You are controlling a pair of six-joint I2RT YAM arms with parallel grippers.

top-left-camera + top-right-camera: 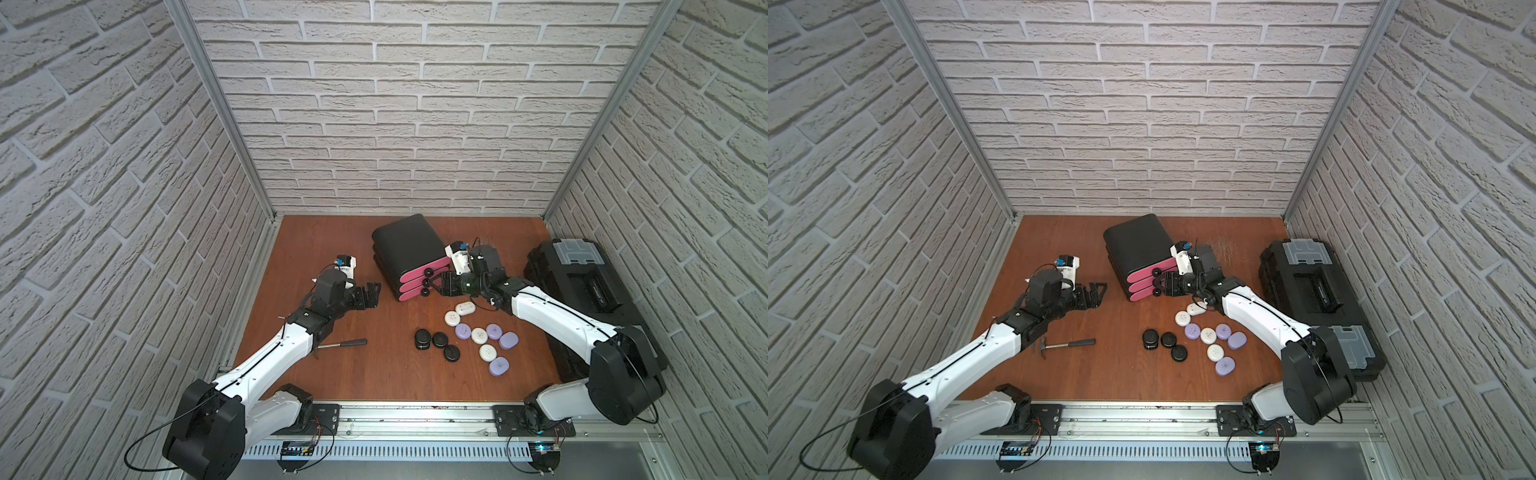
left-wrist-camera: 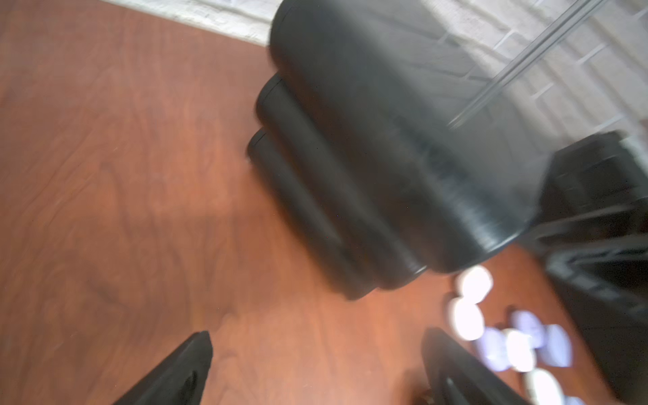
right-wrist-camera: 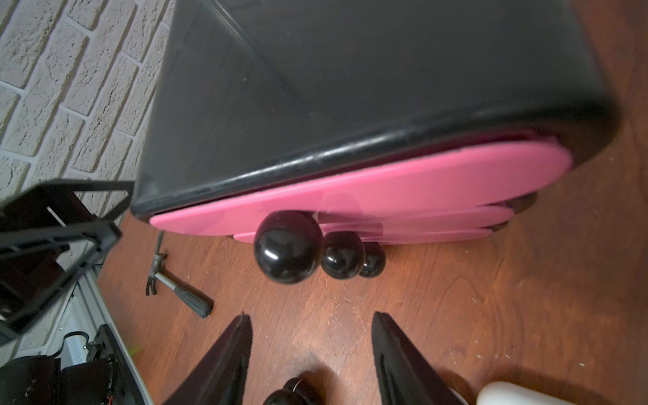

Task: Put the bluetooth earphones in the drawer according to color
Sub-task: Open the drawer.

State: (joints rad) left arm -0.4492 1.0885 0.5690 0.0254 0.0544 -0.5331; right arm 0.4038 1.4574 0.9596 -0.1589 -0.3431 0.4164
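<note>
The drawer [image 1: 409,245], a black cabinet with three shut pink fronts, stands toward the back of the table [image 1: 332,374]. The bluetooth earphones [image 1: 478,335] lie loose in front of it. The right gripper [image 3: 310,317] faces the round black knobs [image 3: 288,246], fingers parted, grasping nothing. Ideally it centres one knob between them before clamping, then pulls straight. The left gripper [image 1: 374,294] gapes empty beside the cabinet. No writing is readable.

Blur smears the earphones [image 2: 475,282] in the left wrist view; the right arm partly hides the toolbox [image 1: 582,274].
</note>
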